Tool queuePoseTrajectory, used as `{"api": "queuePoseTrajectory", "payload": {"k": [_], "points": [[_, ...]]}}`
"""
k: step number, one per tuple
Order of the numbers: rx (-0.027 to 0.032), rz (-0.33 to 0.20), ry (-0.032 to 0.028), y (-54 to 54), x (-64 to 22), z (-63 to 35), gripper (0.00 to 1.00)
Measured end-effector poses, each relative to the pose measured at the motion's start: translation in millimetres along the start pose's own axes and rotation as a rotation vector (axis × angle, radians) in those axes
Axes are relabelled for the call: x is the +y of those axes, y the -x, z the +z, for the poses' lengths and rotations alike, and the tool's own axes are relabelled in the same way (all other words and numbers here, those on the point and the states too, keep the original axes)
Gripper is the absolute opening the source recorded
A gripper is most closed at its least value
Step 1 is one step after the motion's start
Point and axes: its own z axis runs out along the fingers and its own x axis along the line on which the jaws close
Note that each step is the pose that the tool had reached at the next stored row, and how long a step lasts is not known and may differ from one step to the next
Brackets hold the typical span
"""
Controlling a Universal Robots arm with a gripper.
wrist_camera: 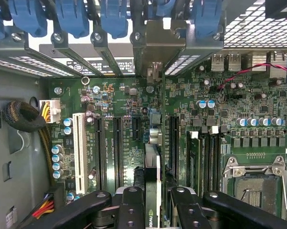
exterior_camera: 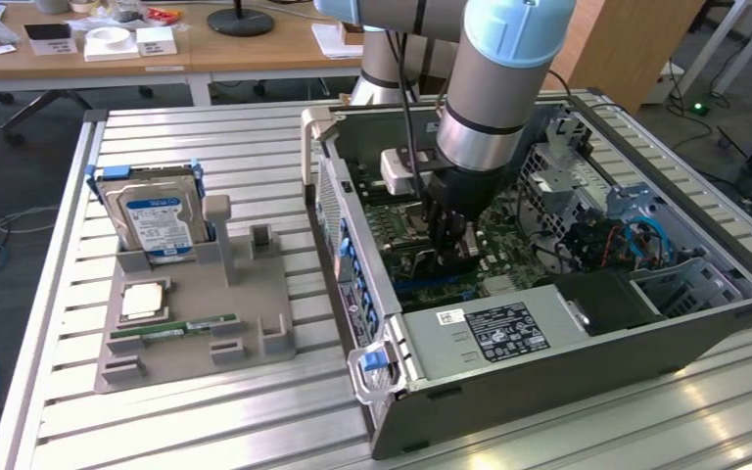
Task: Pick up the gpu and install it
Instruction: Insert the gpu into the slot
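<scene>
Reaching down into the open computer case [exterior_camera: 546, 323], the gripper [exterior_camera: 452, 257] stands over the green motherboard [exterior_camera: 409, 225] in the exterior view, its dark fingers partly closed on a thin card that is mostly hidden between them. The case lies on its side on a slatted metal table [exterior_camera: 219, 431]. On the exterior view's left of the case sits a grey holder [exterior_camera: 193, 333] carrying a hard drive [exterior_camera: 154, 215] upright, a RAM stick [exterior_camera: 173, 328] and a CPU [exterior_camera: 141, 299] lying flat. Wooden desks [exterior_camera: 219, 49] stand behind the table.

From the wrist view, the gpu [wrist_camera: 153, 181] is pinched edge-on between the black fingers [wrist_camera: 131, 210], narrow edge facing the camera. Its long axis runs parallel to the motherboard's black slots [wrist_camera: 118, 148], pointing toward the case's silver bracket strips [wrist_camera: 157, 43] and blue latches [wrist_camera: 71, 16]. It sits over the board between two slots.
</scene>
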Motion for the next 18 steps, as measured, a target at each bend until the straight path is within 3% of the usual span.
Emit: {"api": "queuePoseTrajectory", "payload": {"k": [18], "points": [[0.0002, 0.0, 0.0001, -0.1, 0.0, 1.9, 0.26]]}}
